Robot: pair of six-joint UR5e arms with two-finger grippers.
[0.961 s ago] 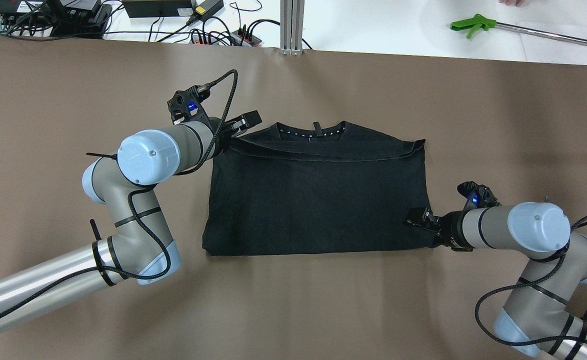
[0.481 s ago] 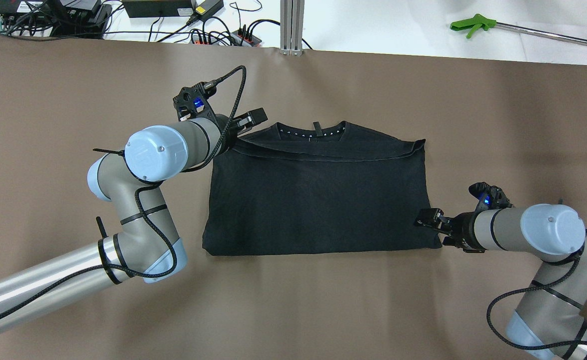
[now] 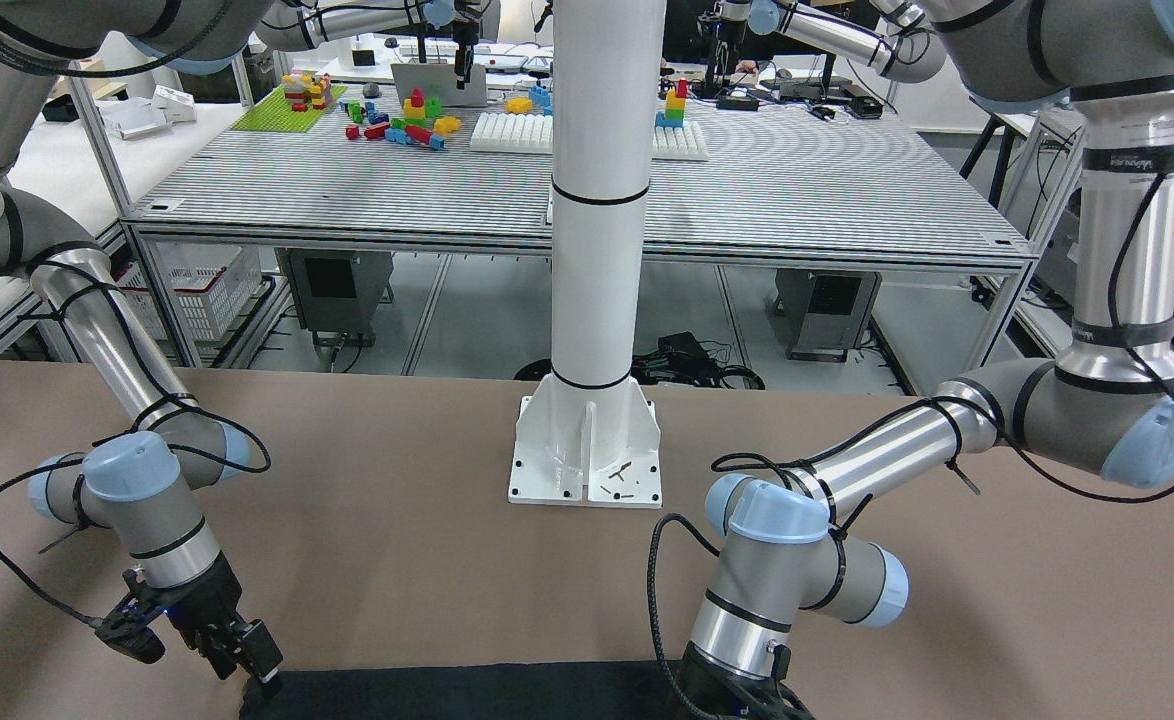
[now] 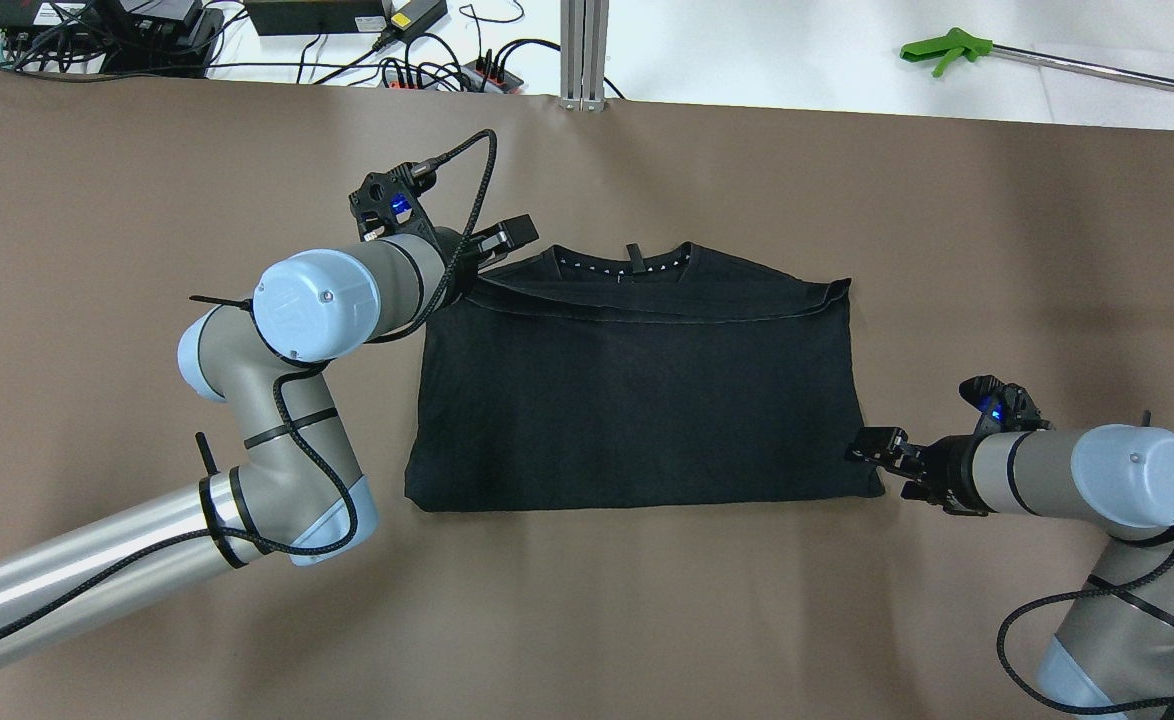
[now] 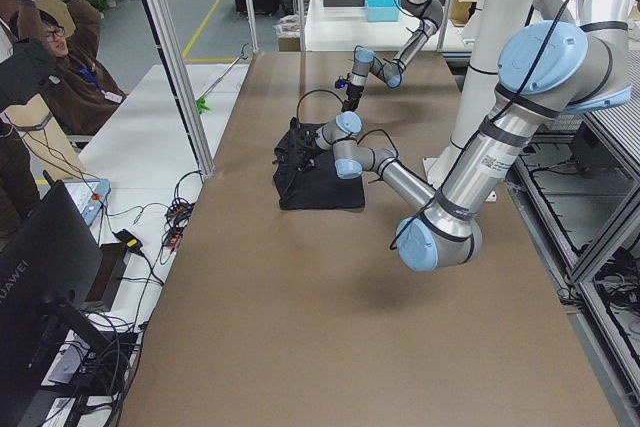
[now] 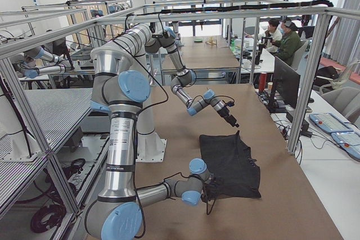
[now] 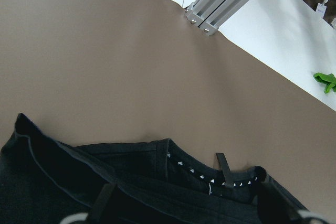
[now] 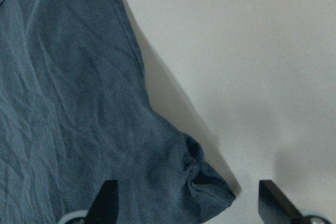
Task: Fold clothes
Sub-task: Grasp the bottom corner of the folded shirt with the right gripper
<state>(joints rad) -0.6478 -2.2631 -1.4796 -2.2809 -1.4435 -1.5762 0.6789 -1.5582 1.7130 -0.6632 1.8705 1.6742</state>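
Observation:
The clothes (image 4: 637, 400) are one black garment folded into a rectangle in the middle of the brown table, with its neckline at the far edge. My left gripper (image 4: 495, 243) is at the garment's far left corner. In the left wrist view its fingers stand wide apart, open, over the collar area (image 7: 157, 177). My right gripper (image 4: 872, 447) is open just off the near right corner. In the right wrist view that bunched corner (image 8: 210, 182) lies between the spread fingers. The front-facing view shows the right gripper (image 3: 252, 665) beside the cloth's edge (image 3: 467, 690).
A white pillar base (image 3: 587, 455) stands on the table's robot side. Beyond the far edge are an aluminium post (image 4: 583, 50), cables and power strips (image 4: 347, 40), and a green-handled tool (image 4: 947, 48). People sit at a desk (image 5: 50, 57) past that edge.
The right gripper has drawn back to the right, off the garment's right edge, to just outside its near corner. The left arm shifted slightly right and then held still. The garment has not moved.

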